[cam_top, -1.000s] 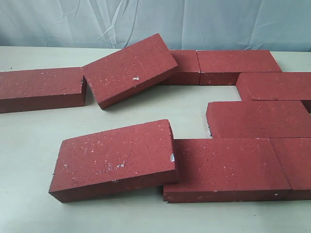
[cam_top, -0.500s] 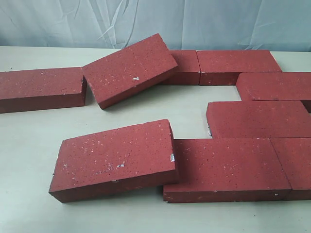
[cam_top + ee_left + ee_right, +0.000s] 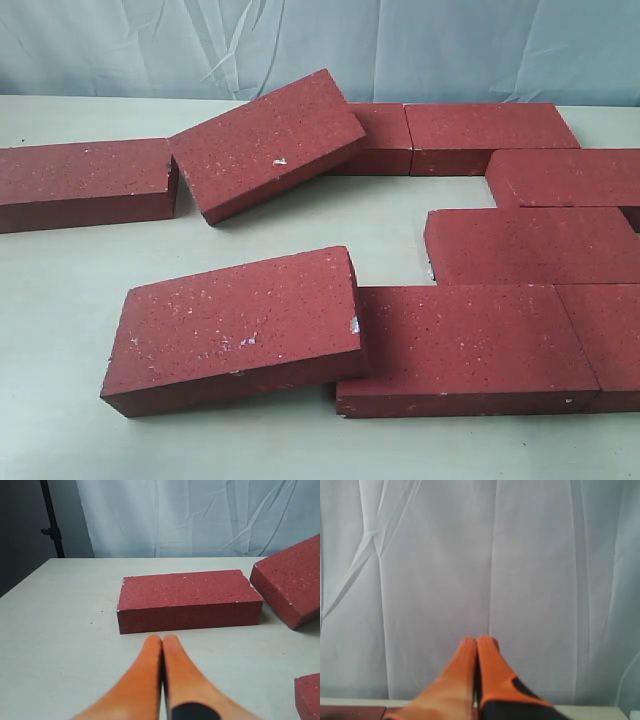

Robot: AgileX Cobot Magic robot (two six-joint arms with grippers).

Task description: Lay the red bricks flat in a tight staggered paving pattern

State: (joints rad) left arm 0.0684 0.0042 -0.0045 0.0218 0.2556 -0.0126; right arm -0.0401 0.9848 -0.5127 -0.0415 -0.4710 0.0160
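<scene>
the red bricks [image 3: 235, 325] lay loosely on the pale table [image 3: 60, 290], two tilted against neighbours. the left gripper [image 3: 162, 640] and right gripper [image 3: 477, 641] were each pressed together, holding nothing.

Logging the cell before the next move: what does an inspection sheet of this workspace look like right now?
Surface: pale table, bare between the bricks.
Job's things: nine red bricks; seven lie flat. The front-left brick rests one end on its neighbour, and the rear brick appears propped on the one behind. Gaps are open, so the pattern is not tight.
Clutter: nothing seen.
Grippers: left end effector shut, empty, well above the table, facing a flat brick. Right end effector shut, empty, facing the curtain.
Cables: nothing seen.
Surroundings: white curtain behind the table; dark stand beside it.
</scene>
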